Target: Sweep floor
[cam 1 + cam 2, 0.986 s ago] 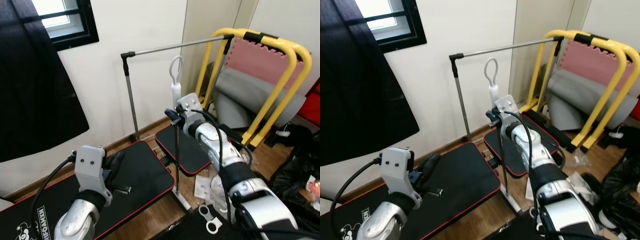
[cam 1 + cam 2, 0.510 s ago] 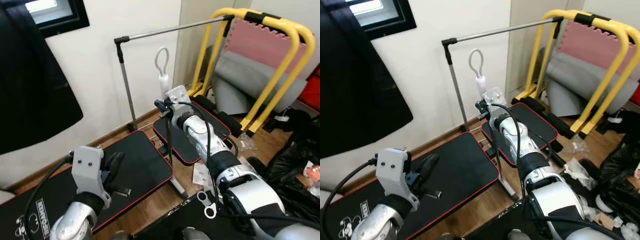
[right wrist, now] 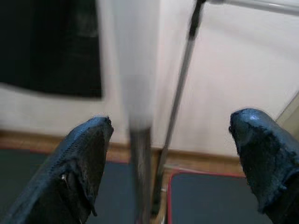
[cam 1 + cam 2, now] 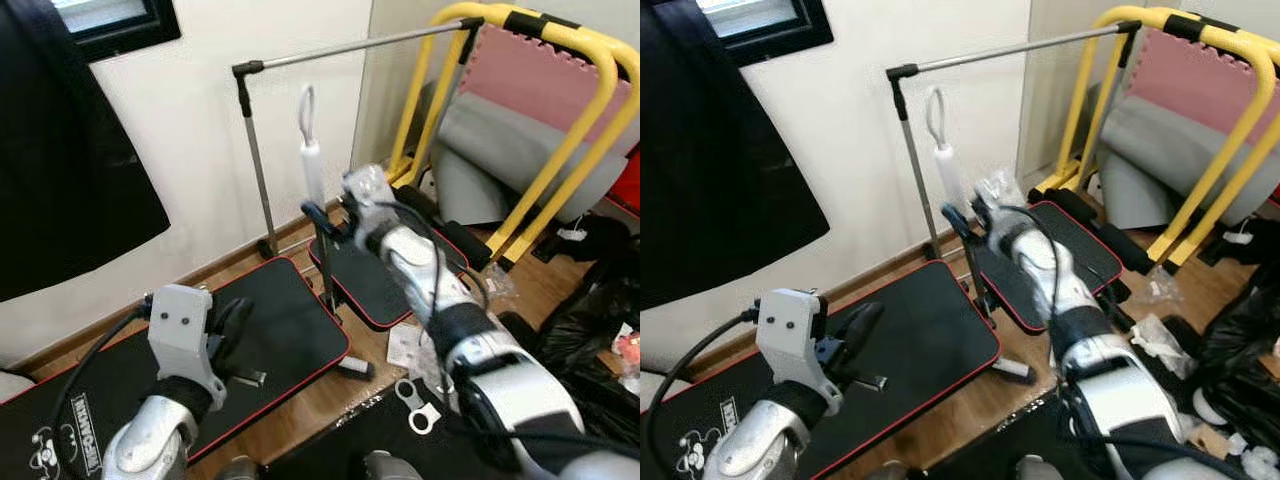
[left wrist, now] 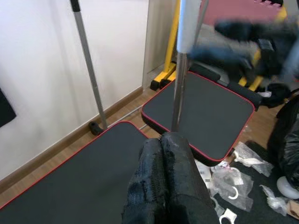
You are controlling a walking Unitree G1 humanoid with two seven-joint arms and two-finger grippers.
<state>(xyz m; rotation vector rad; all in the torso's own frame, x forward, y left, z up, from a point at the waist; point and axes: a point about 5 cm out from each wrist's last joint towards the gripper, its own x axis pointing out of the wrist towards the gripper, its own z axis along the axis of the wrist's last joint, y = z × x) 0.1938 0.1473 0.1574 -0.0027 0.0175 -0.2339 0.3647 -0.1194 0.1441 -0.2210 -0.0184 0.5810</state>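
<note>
A broom stands upright on the floor, with a white grip and loop (image 4: 309, 150) on top, a thin metal pole (image 4: 325, 270) and a small base (image 4: 355, 368). My right gripper (image 4: 318, 222) is stretched out at the pole, just under the white grip. In the right wrist view its fingers (image 3: 84, 158) are wide apart, so it is open, with the blurred pole (image 3: 140, 154) between them, nearer one finger. My left gripper (image 4: 232, 335) hovers low over a black bench pad, with its fingers (image 5: 163, 154) pressed shut on nothing.
A clothes rack (image 4: 330, 50) stands behind the broom by the wall. There is a yellow frame (image 4: 560, 60) with grey and pink pads at the right. Two red-edged black bench pads stand raised above the wood floor. Plastic litter (image 4: 405, 350), white rings (image 4: 420, 412) and black bags (image 4: 600, 330) lie to the right.
The broom has turned so its loop shows edge-on, and it leans slightly left. My right arm has begun to draw back from it. The left arm has hardly moved.
</note>
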